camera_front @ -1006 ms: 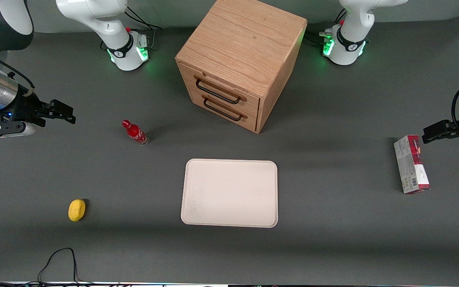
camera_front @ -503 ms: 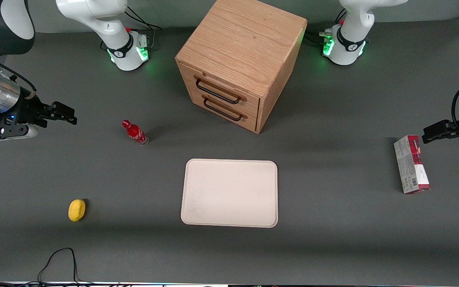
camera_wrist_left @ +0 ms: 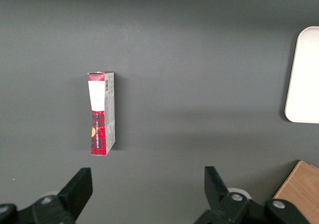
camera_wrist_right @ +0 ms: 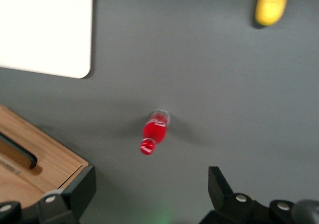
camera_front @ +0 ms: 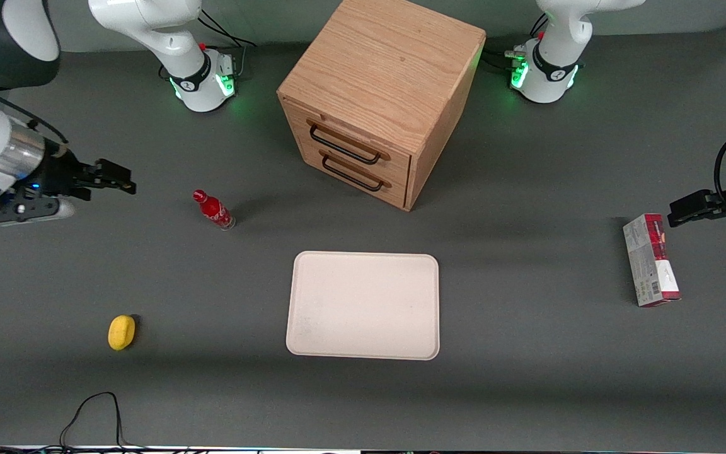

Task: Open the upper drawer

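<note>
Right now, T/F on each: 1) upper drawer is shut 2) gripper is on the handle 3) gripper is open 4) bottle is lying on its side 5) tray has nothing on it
1) True. The upper drawer sits flush in the cabinet.
2) False. The gripper hangs over bare table toward the working arm's end, well away from the handle.
3) True. The right wrist view shows its fingers spread wide apart.
4) False. The bottle stands upright, between gripper and cabinet.
5) True. The tray is bare.
</note>
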